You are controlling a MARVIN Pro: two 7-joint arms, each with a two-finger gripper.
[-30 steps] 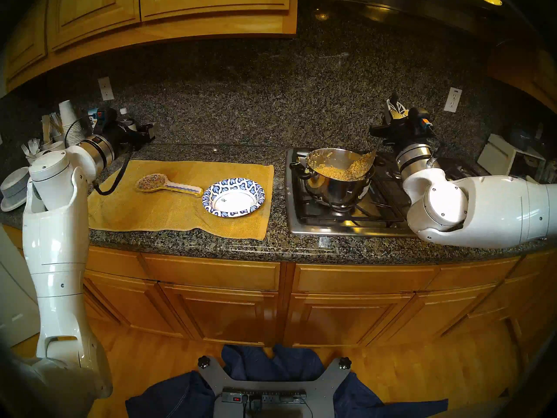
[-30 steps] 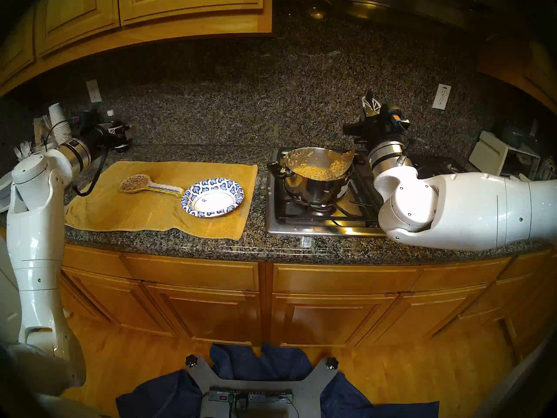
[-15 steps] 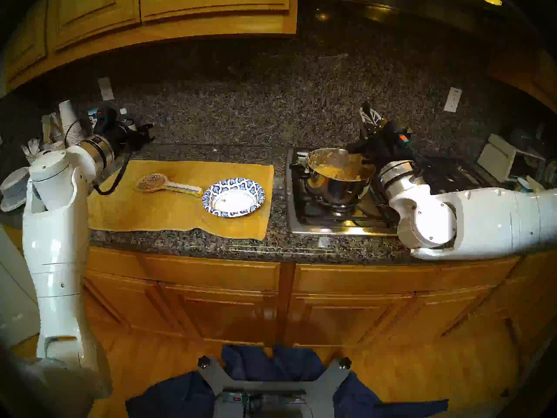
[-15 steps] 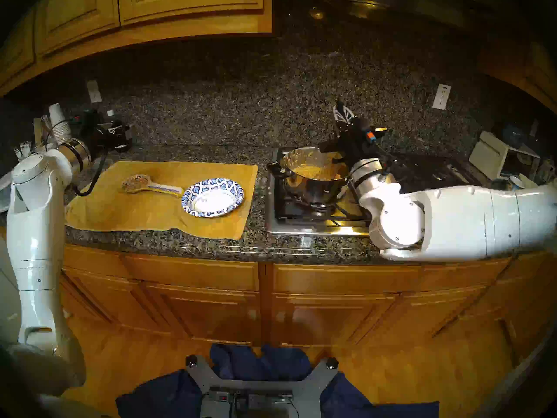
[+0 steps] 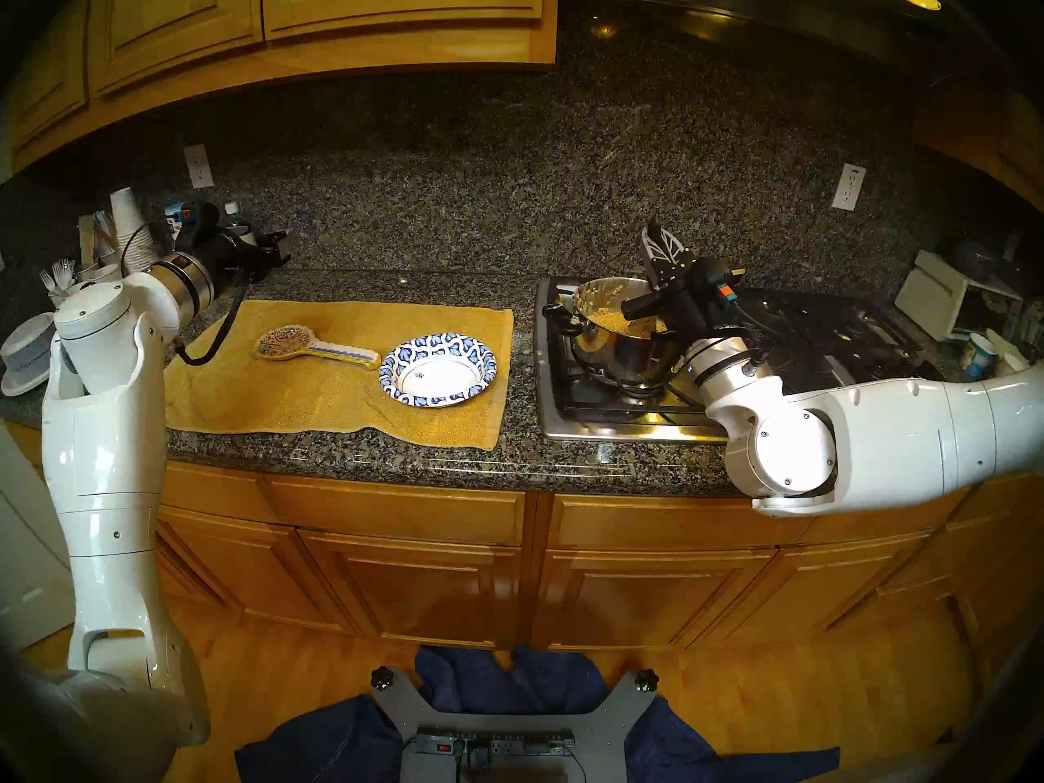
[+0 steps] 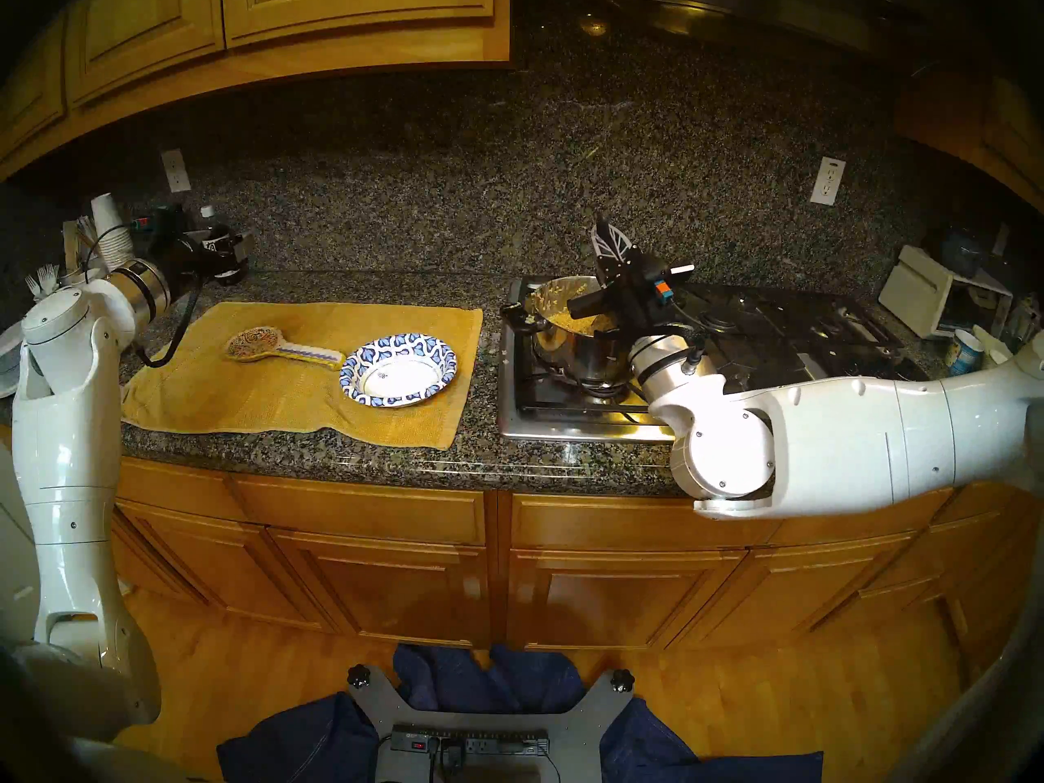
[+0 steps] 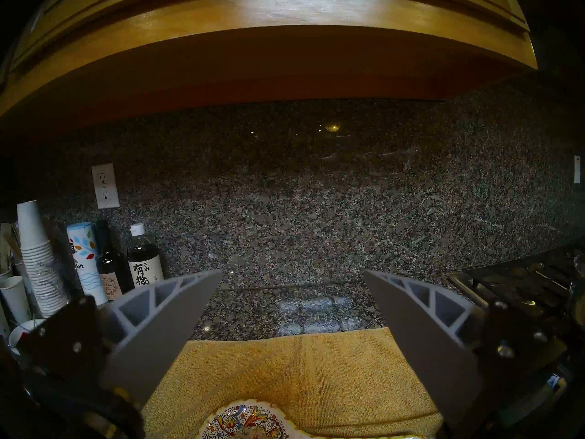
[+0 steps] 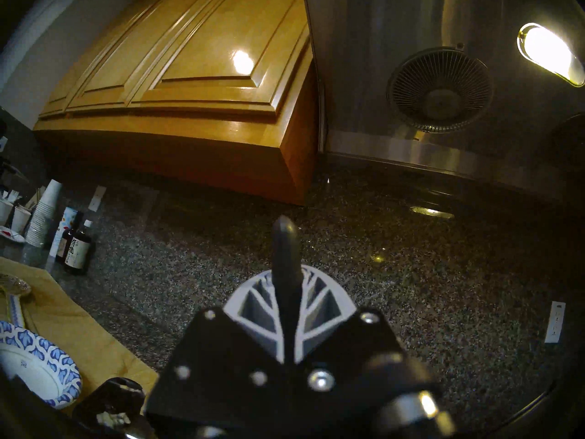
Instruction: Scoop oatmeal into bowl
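Left wrist view shows the left gripper [image 7: 292, 305] open beside a canister reading "Salt" [image 7: 84, 264], while the right gripper [image 8: 286, 270] clamps a dark utensil handle [image 8: 285, 245] over the pot's oatmeal [image 5: 607, 318]; the bowl [image 5: 438, 369] sits empty near the cloth's [image 5: 316, 392] right edge.

Yellow towel [image 5: 316, 386] on granite counter [image 5: 395, 460], painted spoon rest [image 5: 313, 349] on it; steel pot [image 5: 616, 347] on stove [image 5: 610, 420].

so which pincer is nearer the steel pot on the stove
Right. The right pincer is shut on a dark utensil handle directly over the steel pot. The left pincer hangs open above the left part of the yellow towel.
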